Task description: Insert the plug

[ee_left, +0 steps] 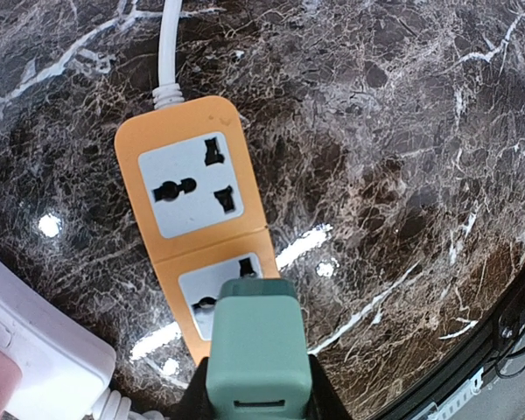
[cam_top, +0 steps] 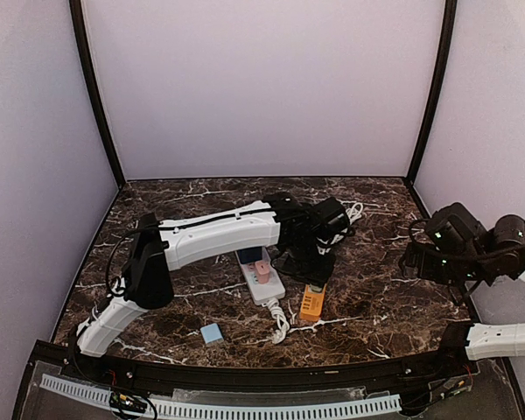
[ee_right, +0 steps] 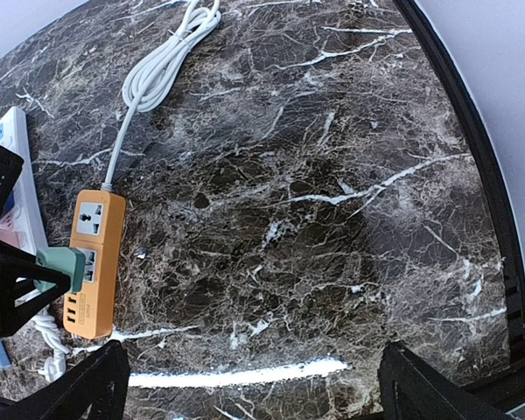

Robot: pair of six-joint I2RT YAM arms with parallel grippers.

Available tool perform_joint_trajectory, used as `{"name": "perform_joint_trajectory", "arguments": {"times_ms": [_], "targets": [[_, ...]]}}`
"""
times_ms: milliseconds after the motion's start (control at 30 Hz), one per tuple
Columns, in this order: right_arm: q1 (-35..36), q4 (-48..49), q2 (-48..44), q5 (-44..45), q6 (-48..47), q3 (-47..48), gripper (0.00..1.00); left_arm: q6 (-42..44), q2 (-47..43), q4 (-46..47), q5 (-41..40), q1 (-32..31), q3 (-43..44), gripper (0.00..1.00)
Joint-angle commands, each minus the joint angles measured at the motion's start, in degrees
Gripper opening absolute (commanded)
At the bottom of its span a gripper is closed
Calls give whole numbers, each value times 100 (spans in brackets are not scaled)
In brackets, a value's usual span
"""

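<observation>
My left gripper (ee_left: 258, 404) is shut on a green plug (ee_left: 258, 346), with one black finger on each side of it. The plug's front end is over the second socket of an orange power strip (ee_left: 192, 175) that lies flat on the marble table. The prongs are hidden, so I cannot tell how deep they sit. In the right wrist view the plug (ee_right: 59, 260) meets the orange strip (ee_right: 96, 254) at its middle socket. From the top view, the left gripper (cam_top: 308, 273) hangs just above the strip (cam_top: 312, 303). My right gripper (ee_right: 255, 385) stands open and empty, far to the right (cam_top: 413, 261).
A white power strip (cam_top: 261, 280) with a pink plug (cam_top: 262, 269) in it lies just left of the orange one. The orange strip's white cord (ee_right: 162, 66) coils at the far side. A small light-blue block (cam_top: 212, 333) sits near the front edge.
</observation>
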Motion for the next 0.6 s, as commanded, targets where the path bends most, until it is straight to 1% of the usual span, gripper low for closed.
{"name": "perform_joint_trajectory", "arguments": {"times_ms": [0, 133, 300, 567], "targets": [[-23, 47, -7, -14, 34, -62, 99, -151, 76, -241, -101, -81, 89, 1], [-23, 62, -2, -6, 20, -62, 98, -175, 102, -342, -333, -84, 95, 1], [-23, 71, -1, 1, 6, -66, 99, -132, 171, -424, -370, -84, 104, 1], [-23, 57, -46, -37, 14, -99, 99, 262, 205, -832, -798, -75, 127, 1]]}}
